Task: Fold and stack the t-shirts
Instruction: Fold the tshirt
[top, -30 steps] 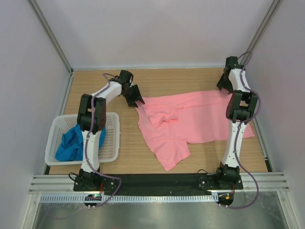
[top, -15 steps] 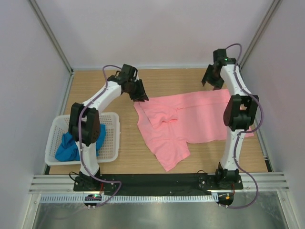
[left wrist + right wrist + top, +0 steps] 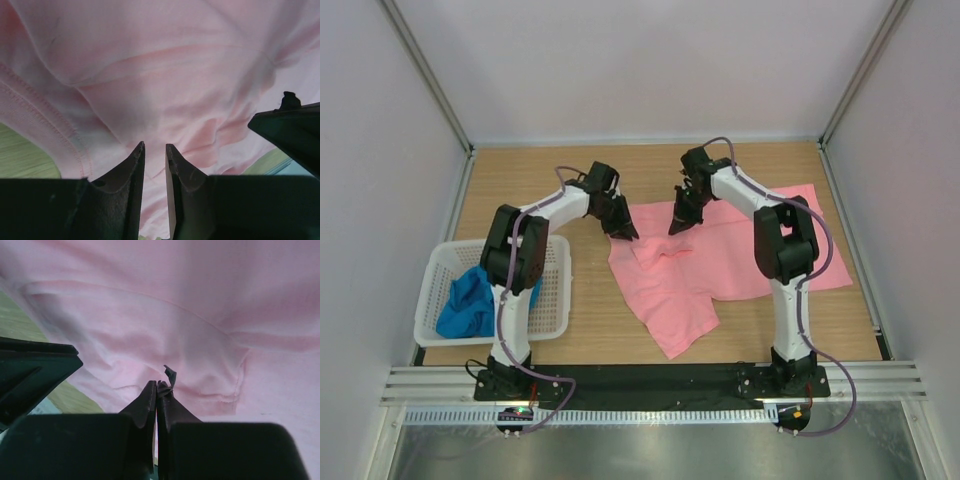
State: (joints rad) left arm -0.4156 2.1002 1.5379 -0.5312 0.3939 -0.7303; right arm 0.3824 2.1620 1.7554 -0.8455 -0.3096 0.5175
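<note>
The salmon pink t-shirt (image 3: 740,255) lies spread on the table, rumpled near its middle, with one part reaching toward the near edge. My left gripper (image 3: 626,229) is down at its left edge. In the left wrist view its gripper (image 3: 155,145) has a narrow gap between the fingers, and pink cloth (image 3: 165,75) shows through it. My right gripper (image 3: 679,222) hovers at the rumpled middle. Its fingers (image 3: 150,395) are pressed together over the cloth (image 3: 200,315), with nothing seen between them. The blue t-shirt (image 3: 470,303) lies bunched in the basket.
A white perforated basket (image 3: 490,338) stands at the left near the left arm's base. Bare wooden table (image 3: 520,180) shows at the back left. White walls close in on three sides. Each wrist view shows the other gripper close by (image 3: 295,132) (image 3: 30,372).
The right arm swung from the far right corner leftward to the shirt's middle, and its fingers closed. The left gripper shifted slightly right onto the shirt's edge, and its jaws narrowed.
</note>
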